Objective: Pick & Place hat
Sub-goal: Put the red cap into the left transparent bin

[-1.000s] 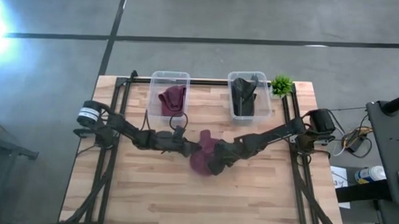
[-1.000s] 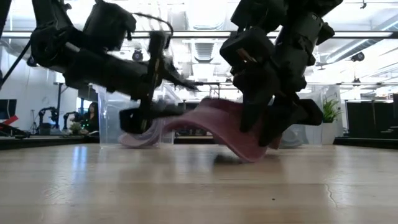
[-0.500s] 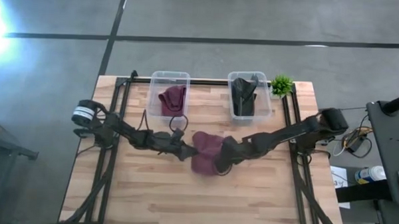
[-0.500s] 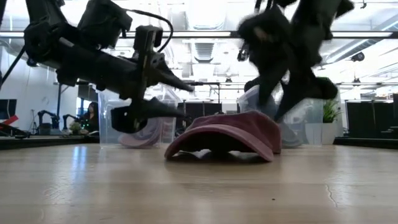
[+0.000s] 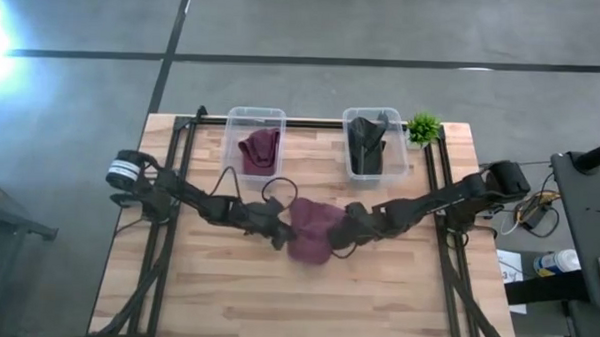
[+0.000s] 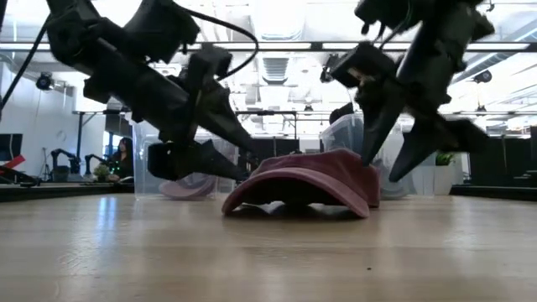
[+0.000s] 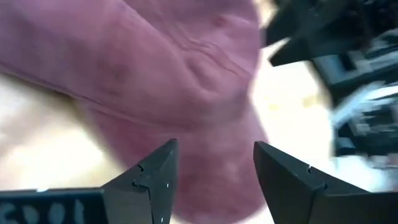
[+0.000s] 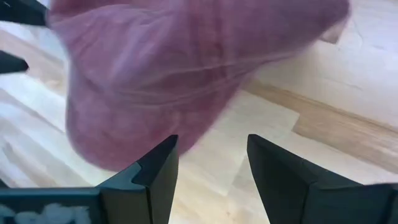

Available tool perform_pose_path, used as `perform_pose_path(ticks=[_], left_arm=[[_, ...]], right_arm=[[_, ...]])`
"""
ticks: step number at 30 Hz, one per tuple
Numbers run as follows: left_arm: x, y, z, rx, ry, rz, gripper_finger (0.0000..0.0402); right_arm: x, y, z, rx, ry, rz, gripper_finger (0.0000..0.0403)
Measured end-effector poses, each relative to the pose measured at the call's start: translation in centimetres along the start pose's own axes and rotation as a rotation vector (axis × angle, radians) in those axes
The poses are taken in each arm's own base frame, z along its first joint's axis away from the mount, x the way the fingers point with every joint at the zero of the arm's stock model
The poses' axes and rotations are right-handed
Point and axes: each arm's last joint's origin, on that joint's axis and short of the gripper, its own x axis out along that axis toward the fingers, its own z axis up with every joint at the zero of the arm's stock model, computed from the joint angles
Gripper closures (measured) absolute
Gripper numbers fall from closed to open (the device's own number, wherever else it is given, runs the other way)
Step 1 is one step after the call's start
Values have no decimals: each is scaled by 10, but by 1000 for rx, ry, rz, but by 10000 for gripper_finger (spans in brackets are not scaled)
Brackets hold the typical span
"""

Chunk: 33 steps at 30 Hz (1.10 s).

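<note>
At mid-table, between two claws: maroon hat (image 5: 311,229) lying flat on the wood, unheld. Left claw (image 5: 278,231) spread, empty, touching its edge; right claw (image 5: 350,226) likewise spread beside it. Still to grab, lift and drop into the bin (image 5: 255,119) holding another maroon hat, probably.

Bright overhead ceiling lights (image 6: 277,17) wash out the top of the low view and leave both arms as dark silhouettes. Glare burns the upper left of the high view. The wrist views are motion-blurred, the maroon cap (image 7: 168,81) soft.
</note>
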Motion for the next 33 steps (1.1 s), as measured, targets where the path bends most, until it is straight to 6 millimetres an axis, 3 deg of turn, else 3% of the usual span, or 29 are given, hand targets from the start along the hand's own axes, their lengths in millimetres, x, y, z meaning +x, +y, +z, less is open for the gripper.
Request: perform_pose_path(ticks=[8, 18, 23, 33], left_arm=[[0, 11, -1, 74, 39, 192, 200], [-1, 14, -4, 73, 47, 208, 200], [-1, 14, -4, 68, 57, 204, 200], [-1, 13, -4, 59, 60, 185, 200]], right_arm=[[38, -21, -3, 108, -37, 111, 216], [45, -27, 1, 98, -155, 121, 216], [45, -14, 9, 4, -272, 199, 216], [18, 46, 16, -219, -277, 441, 216]])
